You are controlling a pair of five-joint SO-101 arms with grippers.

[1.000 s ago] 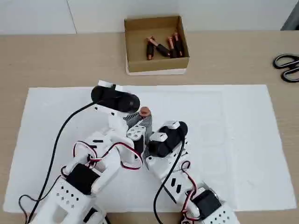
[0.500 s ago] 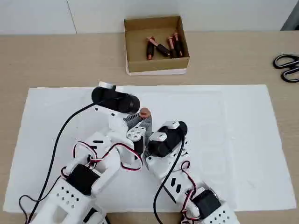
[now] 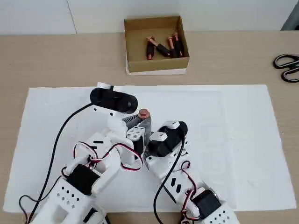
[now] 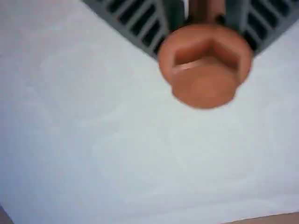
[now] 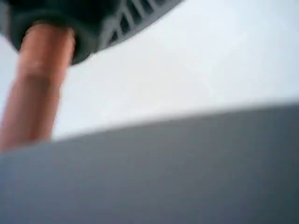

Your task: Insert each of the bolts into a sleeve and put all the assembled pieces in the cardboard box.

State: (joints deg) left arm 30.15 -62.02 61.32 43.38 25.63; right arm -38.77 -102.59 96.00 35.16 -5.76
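Bolt meeting sleeve in mid-air, well short of the cardboard box (image 3: 158, 64).

Seen from the table side, the left gripper (image 3: 140, 120) is clamped on the copper-coloured bolt (image 4: 204, 70) just behind its head. It holds the bolt above the white sheet (image 3: 233, 140), well apart from the box on the arms' side. The right gripper (image 3: 148, 135) sits close against it; I cannot tell whether it is open or closed. The right wrist view has bare shank running into a dark sleeve (image 5: 51, 16). Assembled pieces (image 3: 163, 48) lie in the box. Judgement: light, stiff, plastic-looking parts with a smooth shank, so the bolt could slide out. Better to grip around the sleeve body and carry it level.
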